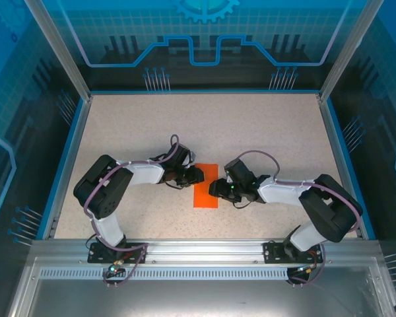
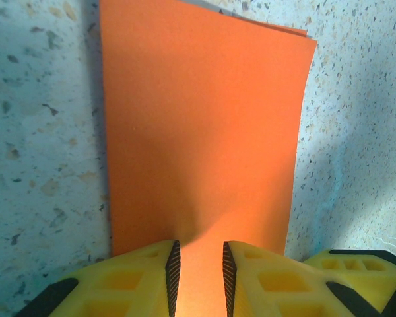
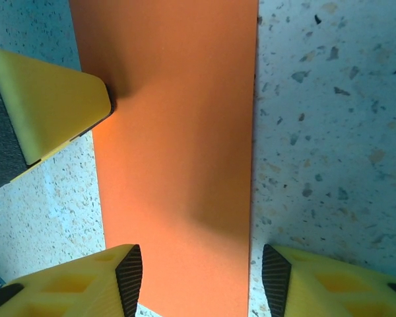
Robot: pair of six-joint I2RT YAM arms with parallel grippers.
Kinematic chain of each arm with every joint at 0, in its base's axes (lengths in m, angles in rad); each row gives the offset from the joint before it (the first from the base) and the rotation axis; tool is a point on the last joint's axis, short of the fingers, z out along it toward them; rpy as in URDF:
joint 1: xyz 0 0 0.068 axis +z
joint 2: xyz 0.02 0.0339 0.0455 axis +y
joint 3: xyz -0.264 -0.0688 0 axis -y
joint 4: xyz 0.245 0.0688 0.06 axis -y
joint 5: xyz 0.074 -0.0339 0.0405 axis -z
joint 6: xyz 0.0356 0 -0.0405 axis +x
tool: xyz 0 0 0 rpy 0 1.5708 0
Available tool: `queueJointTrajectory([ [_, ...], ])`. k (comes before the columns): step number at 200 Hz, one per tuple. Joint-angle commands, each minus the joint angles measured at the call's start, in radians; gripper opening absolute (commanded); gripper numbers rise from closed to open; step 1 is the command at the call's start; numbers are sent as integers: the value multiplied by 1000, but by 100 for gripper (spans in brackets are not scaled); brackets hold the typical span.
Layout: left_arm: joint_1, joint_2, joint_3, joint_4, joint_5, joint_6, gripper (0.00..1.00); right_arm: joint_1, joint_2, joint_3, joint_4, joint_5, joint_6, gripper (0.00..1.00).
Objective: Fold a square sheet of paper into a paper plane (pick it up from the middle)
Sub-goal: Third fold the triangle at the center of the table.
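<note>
The folded paper (image 1: 206, 185) lies flat on the surface (image 1: 264, 132). The left end effector (image 2: 199, 271) is nearly clenched over one edge; if it grips, I cannot tell. The right end effector (image 3: 201, 281), released, straddles the paper; closing could buckle it crooked.

We can't read any text, labels or numbers anywhere, just a gear graphic (image 1: 206, 8) on the back panel (image 1: 251, 26), top of frame.
</note>
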Motion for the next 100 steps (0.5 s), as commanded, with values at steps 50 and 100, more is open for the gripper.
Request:
queueJointTrajectory([
  [50, -6, 9, -15, -31, -8, 20, 27, 5, 13, 0, 74, -42, 7, 51],
  [100, -6, 9, -14, -31, -6, 22, 27, 7, 19, -5, 79, -33, 20, 50],
])
